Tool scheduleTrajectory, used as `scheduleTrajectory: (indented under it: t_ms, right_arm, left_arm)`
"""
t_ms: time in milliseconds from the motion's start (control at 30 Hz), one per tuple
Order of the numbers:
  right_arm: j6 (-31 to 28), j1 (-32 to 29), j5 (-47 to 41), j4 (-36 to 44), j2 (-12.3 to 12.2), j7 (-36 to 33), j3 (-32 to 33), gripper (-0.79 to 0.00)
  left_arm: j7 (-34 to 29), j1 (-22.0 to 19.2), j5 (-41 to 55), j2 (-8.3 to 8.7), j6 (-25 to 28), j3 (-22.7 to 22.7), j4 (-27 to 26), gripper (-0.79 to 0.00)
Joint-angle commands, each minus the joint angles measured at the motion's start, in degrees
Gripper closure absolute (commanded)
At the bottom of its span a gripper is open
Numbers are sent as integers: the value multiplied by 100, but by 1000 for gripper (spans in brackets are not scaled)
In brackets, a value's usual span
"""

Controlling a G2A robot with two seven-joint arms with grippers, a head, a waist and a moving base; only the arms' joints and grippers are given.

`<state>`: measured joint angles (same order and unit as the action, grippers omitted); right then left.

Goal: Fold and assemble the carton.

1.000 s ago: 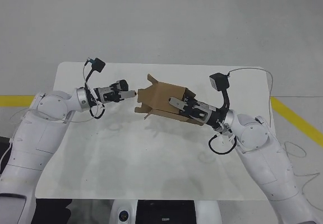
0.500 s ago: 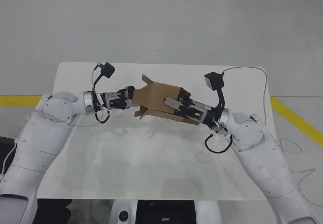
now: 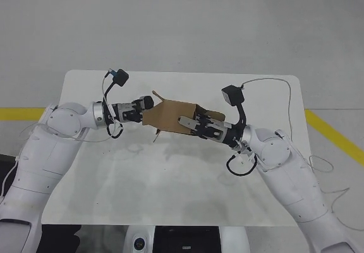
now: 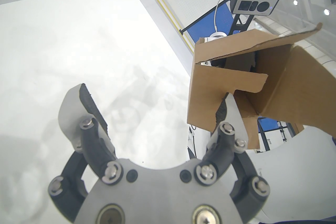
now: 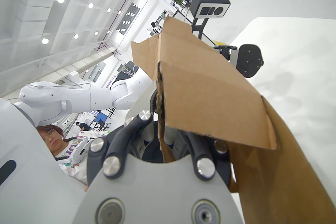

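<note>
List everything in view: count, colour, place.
carton: one, brown, partly folded with loose flaps, held over the table between the two grippers.
table: one, white, under the carton.
floor line: two stretches, yellow, on the grey floor on either side of the table.
left gripper: one, silver and black, open, at the carton's open end, one finger against a flap.
right gripper: one, silver and black, shut on a carton wall, at the opposite end.
</note>
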<state>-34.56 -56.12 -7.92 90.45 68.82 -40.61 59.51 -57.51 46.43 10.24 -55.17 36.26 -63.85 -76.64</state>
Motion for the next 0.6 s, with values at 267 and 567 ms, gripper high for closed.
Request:
scheduleTrajectory:
  t_ms: [267, 567]
  right_arm:
    - [-120, 200, -101, -185, 69, -60, -216, 0]
    - [-166, 266, -156, -263, 97, -127, -287, 0]
  left_arm:
    - [23, -30, 24, 2, -51, -28, 61, -785]
    - [30, -71, 80, -2, -74, -44, 133, -785]
